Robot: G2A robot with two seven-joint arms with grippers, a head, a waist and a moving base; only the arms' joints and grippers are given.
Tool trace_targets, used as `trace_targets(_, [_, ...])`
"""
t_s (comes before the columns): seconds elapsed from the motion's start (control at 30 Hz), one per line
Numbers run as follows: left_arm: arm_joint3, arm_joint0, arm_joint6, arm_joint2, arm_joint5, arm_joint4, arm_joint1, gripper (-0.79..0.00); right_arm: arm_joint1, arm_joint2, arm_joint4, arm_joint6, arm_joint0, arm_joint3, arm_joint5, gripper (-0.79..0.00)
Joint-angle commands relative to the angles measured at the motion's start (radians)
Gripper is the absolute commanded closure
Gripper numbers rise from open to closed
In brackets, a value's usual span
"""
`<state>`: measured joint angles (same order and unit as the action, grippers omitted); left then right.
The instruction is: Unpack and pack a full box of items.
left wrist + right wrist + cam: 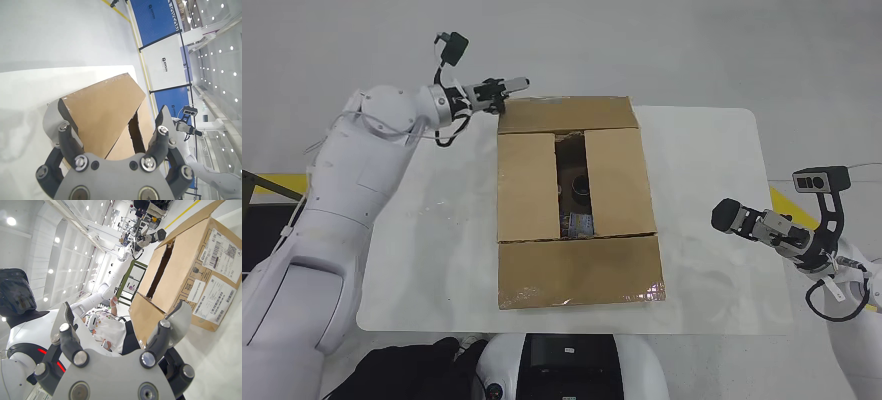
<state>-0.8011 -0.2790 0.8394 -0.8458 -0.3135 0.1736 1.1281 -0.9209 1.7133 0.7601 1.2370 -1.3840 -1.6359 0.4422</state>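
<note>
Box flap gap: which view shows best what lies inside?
The top view: it looks straight down through the gap in the box onto dark items inside. Left wrist view: the gap is a slanted dark slit. Right wrist view: the gap likewise, contents hidden.

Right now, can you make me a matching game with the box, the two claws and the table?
Things: 1 box; 2 left claw; 3 right claw; 4 table.
Clues: A white; B by the box's far corner; C brown, gap between top flaps; D off to the box's labelled side, not touching.
Pairs: 1-C, 2-B, 3-D, 4-A.
</note>
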Motion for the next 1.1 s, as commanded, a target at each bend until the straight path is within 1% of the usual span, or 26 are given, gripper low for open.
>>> trace_targets(0.0, [-0.038, -0.016, -0.011, -0.025, -0.003, -0.007, -0.011, -0.785, 0.000, 0.000, 0.000, 0.000, 0.000, 0.000, 0.000, -0.785])
trace_targets(0.1, [-0.112, -0.058, -0.023, -0.072, -0.009, -0.012, -0.032, -0.785, 0.000, 0.000, 0.000, 0.000, 0.000, 0.000, 0.000, -0.785])
trace_targets(0.23, [-0.249, -0.143, -0.050, -0.152, -0.009, -0.034, -0.067, -0.785, 0.000, 0.000, 0.000, 0.000, 0.000, 0.000, 0.000, -0.785])
trace_targets(0.33, [-0.385, -0.231, -0.064, -0.227, 0.003, -0.051, -0.096, -0.785, 0.000, 0.000, 0.000, 0.000, 0.000, 0.000, 0.000, -0.785])
trace_targets(0.5, [-0.609, -0.402, -0.047, -0.354, 0.054, -0.069, -0.139, -0.785, 0.000, 0.000, 0.000, 0.000, 0.000, 0.000, 0.000, -0.785])
trace_targets(0.63, [-0.743, -0.525, -0.011, -0.437, 0.083, -0.062, -0.163, -0.785, 0.000, 0.000, 0.000, 0.000, 0.000, 0.000, 0.000, -0.785])
trace_targets(0.83, [-0.865, -0.669, 0.033, -0.532, 0.074, -0.037, -0.185, -0.785, 0.000, 0.000, 0.000, 0.000, 0.000, 0.000, 0.000, -0.785])
trace_targets(0.93, [-0.904, -0.736, 0.043, -0.576, 0.063, -0.028, -0.193, -0.785, 0.000, 0.000, 0.000, 0.000, 0.000, 0.000, 0.000, -0.785])
trace_targets(1.07, [-0.930, -0.819, 0.050, -0.628, 0.048, -0.017, -0.202, -0.785, 0.000, 0.000, 0.000, 0.000, 0.000, 0.000, 0.000, -0.785])
